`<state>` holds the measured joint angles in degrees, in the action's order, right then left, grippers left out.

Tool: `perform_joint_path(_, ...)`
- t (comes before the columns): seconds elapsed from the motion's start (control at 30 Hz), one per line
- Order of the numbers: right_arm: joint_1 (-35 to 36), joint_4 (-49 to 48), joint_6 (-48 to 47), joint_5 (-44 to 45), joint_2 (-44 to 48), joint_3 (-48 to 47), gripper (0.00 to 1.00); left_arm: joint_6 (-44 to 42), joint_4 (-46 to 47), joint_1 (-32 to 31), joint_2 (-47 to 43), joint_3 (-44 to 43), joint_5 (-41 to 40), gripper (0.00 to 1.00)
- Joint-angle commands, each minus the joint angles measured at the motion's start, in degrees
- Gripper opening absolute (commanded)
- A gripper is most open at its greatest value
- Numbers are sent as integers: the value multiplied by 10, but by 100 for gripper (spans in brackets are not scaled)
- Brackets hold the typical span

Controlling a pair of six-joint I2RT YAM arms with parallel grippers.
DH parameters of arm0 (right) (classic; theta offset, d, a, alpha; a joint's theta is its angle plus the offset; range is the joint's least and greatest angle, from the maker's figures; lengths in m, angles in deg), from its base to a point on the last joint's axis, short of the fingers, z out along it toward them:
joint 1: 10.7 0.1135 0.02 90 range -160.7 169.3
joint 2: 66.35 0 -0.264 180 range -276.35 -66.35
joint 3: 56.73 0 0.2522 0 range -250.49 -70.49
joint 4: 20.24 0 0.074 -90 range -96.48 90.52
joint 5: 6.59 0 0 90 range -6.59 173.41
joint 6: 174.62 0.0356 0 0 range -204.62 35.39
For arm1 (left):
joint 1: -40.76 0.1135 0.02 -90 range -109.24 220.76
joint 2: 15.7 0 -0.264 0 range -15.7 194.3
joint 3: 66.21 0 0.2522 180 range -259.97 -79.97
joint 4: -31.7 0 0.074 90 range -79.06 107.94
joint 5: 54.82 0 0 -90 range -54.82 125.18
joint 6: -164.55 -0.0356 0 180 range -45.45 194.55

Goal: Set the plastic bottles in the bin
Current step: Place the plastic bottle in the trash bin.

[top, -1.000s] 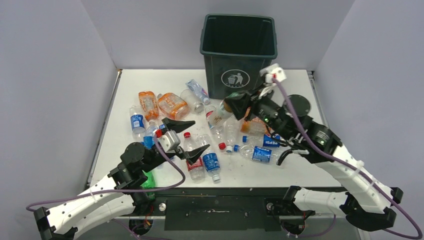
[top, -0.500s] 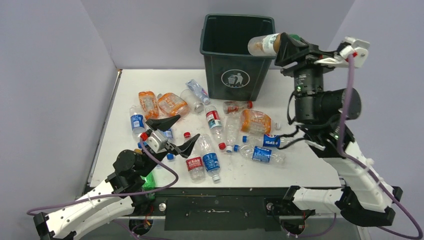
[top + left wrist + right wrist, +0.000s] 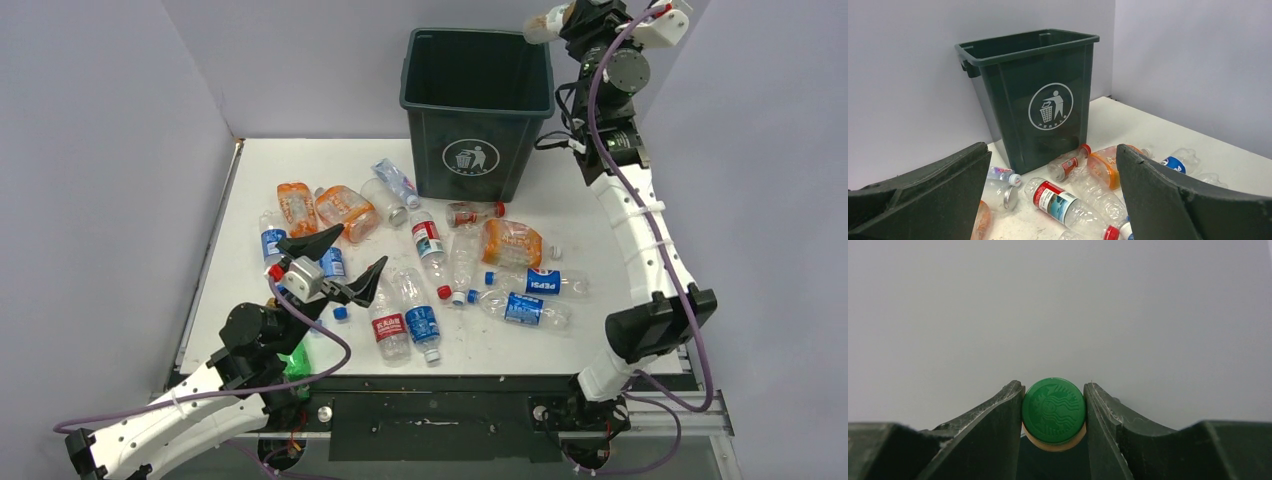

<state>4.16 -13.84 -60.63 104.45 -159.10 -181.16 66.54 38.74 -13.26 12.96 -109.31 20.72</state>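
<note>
Right now the right arm point(image 3: 640, 210) reaches high and far, and the right jaws are clenched on a bottle point(image 3: 543, 22). The wrist view shows its green cap point(image 3: 1053, 410) pinched between the two tips, touching both. From the top view the bottle's pale body sticks out leftward from the jaws. It hangs up by the far right corner of the bin point(image 3: 440, 130), above rim level. Cannot tell whether it sits over the opening or just beside it.

The bin stands upright at the far middle of the counter point(image 3: 600, 200), white logo facing near.

The left arm point(image 3: 200, 395) is low at the near left, with the left jaws spread wide and grasping nothing. They hover above the near left part of the bottle heap point(image 3: 430, 270), apart from it. In the left wrist view the bin point(image 3: 1013, 100) shows between the two tips.

The other bottles lie scattered on the counter near the bin's front:
- Two orange ones point(image 3: 345, 210) far left.
- One orange one point(image 3: 511, 243) right of middle.
- Blue-labelled clear ones point(image 3: 540, 283) on the near right.
- Red-labelled clear ones point(image 3: 388, 325) in the near middle.
- One red-capped bottle point(image 3: 1068, 162) lying just beside the bin's base.
</note>
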Motion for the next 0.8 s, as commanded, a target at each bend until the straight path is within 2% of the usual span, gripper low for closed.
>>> perform_joint_path(0.0, -4, -102, 60, -43, -35, -25, 5, -9, 29, -1, -10, -3, -24, 96)
perform_joint_path(0.1, -5, -85, 51, -39, -71, -56, 5, -15, 28, -1, -13, -3, -23, 96)
perform_joint_path(0.3, -4, -137, 63, -41, -98, -4, 5, -21, 25, -1, -13, -2, -30, 96)
perform_joint_path(0.43, 0, -53, 90, -95, -155, -78, 5, -27, 25, -2, -5, 0, -36, 96)
perform_joint_path(0.57, 7, 2, 95, -125, -183, -109, 5, -29, 22, -2, 0, -2, -33, 96)
perform_joint_path(0.6, 9, 27, 91, -133, -190, -126, 12, -29, 23, -1, 0, -1, -32, 96)
perform_joint_path(0.7, 24, 66, 64, -117, -185, -141, 90, -27, 23, -1, 2, -1, -31, 96)
perform_joint_path(0.73, 29, 69, 58, -108, -175, -137, 98, -26, 24, -1, 2, -1, -30, 96)
perform_joint_path(0.77, 34, 71, 53, -101, -162, -134, 92, -25, 23, -1, 4, -1, -29, 96)
